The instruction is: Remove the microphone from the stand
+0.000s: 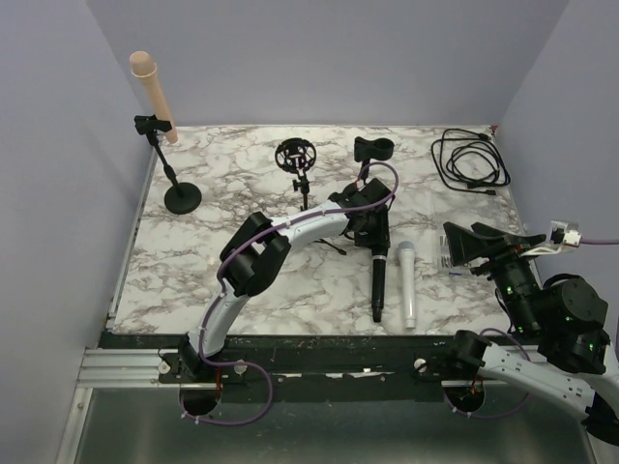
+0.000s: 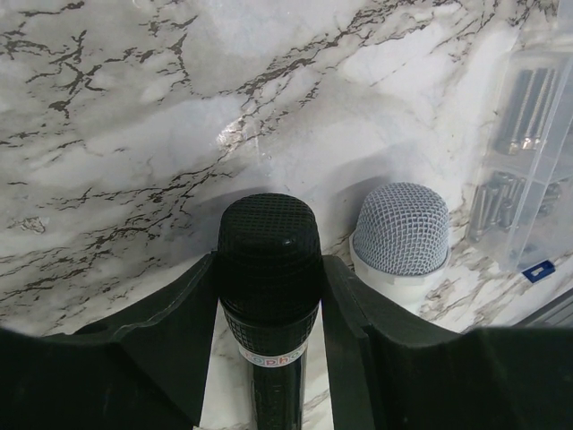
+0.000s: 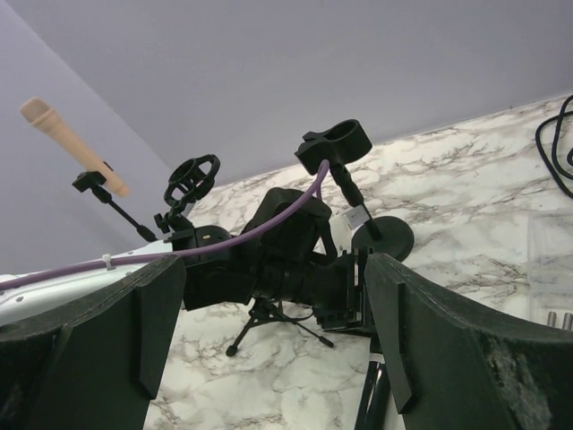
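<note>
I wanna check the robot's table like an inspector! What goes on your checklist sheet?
Surface: white marble table.
Job's things: black microphone lying flat; clip stand empty.
Clutter: white microphone, tan microphone on far stand, shock mount, clear box.
Grippers: left gripper partly open around black microphone; right gripper open, raised.
Cables: coiled black cable; purple cable along left arm.
Surroundings: lavender walls.
</note>
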Motion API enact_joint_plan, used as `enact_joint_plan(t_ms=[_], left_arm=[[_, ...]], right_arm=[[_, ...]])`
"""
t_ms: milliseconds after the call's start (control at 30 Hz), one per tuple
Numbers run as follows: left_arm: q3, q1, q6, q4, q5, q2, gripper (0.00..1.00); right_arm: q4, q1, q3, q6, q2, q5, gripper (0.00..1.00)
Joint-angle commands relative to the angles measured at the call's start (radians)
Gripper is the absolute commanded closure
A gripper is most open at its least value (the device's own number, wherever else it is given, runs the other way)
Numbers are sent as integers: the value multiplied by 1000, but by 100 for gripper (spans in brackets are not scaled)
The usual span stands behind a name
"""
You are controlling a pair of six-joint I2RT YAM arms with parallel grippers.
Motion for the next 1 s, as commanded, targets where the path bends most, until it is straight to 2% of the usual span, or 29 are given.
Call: enact_joint_plan(t_ms=[0, 100, 433, 600, 800, 967], left_arm=[[10, 1, 2, 6, -4, 9, 46], [3, 1, 6, 3, -9, 2, 36], [-22, 5, 66, 43, -13, -84, 17], [-34, 5, 112, 56, 24, -211, 14], [-21, -1, 225, 37, 139, -428, 15], [-104, 0, 348, 51, 254, -635, 14]], right_arm=[[-14, 4, -12, 4, -10, 18, 11], [-14, 4, -15, 9, -6, 14, 11], [-15, 5, -10, 12, 6, 13, 11], [-14, 4, -10, 15, 18, 17, 11], [-14, 4, -25, 30, 49, 33, 11], [8, 4, -42, 108, 109, 41, 9]])
